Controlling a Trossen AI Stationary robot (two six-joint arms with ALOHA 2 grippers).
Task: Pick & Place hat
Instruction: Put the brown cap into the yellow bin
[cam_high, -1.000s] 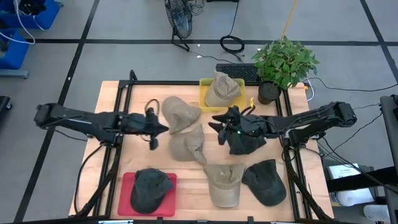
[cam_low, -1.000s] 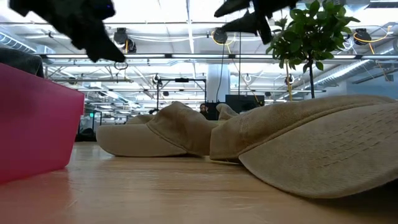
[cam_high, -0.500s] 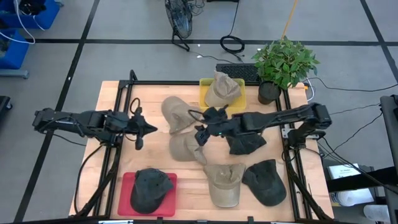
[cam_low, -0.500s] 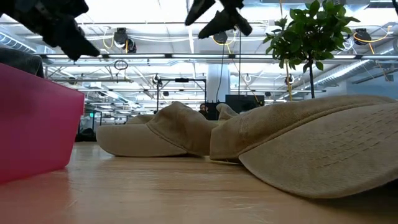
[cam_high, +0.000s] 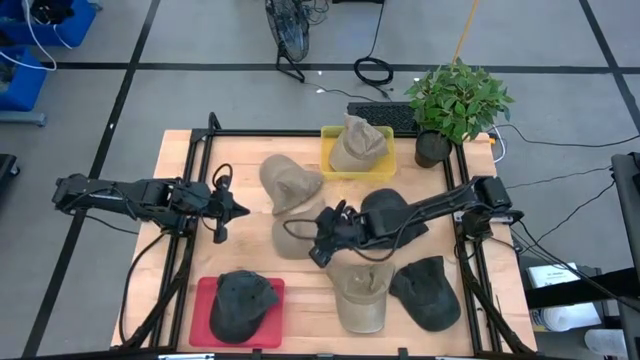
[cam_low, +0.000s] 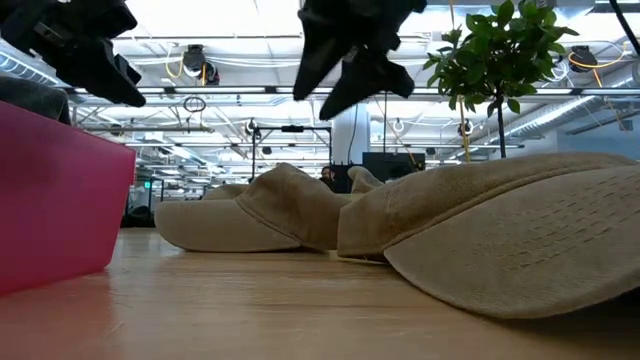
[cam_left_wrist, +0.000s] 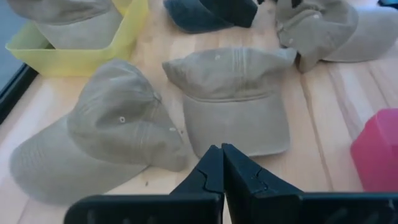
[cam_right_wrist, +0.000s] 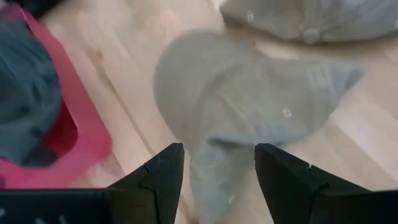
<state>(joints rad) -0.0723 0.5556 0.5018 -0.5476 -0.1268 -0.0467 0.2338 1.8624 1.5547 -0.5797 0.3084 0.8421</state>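
High view: right gripper (cam_high: 322, 240) over tan hat (cam_high: 296, 238), fingers apart.
Could snag only the brim and drag the neighbouring hat (cam_high: 290, 183); left gripper (cam_high: 225, 210) shut, waiting aside.

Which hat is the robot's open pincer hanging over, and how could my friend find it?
Start at the wooden table and find the red tray at its near edge. Go toward the middle: the tan hat lies flat on bare wood under the right pincer. It is in no tray, and it isn't dark.
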